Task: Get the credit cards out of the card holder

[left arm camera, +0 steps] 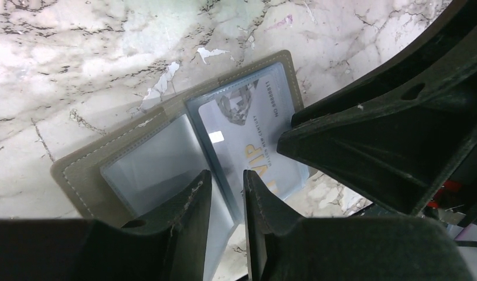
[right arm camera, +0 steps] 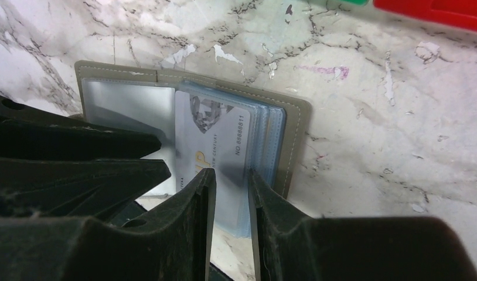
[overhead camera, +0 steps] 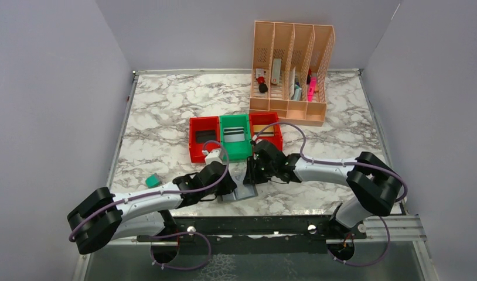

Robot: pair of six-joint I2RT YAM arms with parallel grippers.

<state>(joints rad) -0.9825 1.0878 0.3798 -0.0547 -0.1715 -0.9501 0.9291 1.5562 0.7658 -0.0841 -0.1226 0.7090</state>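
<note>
The grey card holder lies open on the marble near the front edge. Both wrist views show it with light blue-grey clear pockets. A silver-grey credit card with gold "VIP" lettering sits in the right panel's pocket. My left gripper hovers over the centre fold, jaws a narrow gap apart, holding nothing. My right gripper is over that card's right edge, jaws also a narrow gap apart. Each gripper shows in the other's wrist view.
Three bins stand behind the holder: red, green, red, with a flat card-like thing in each. A small teal block lies to the left. A tall peach slotted organiser stands at the back.
</note>
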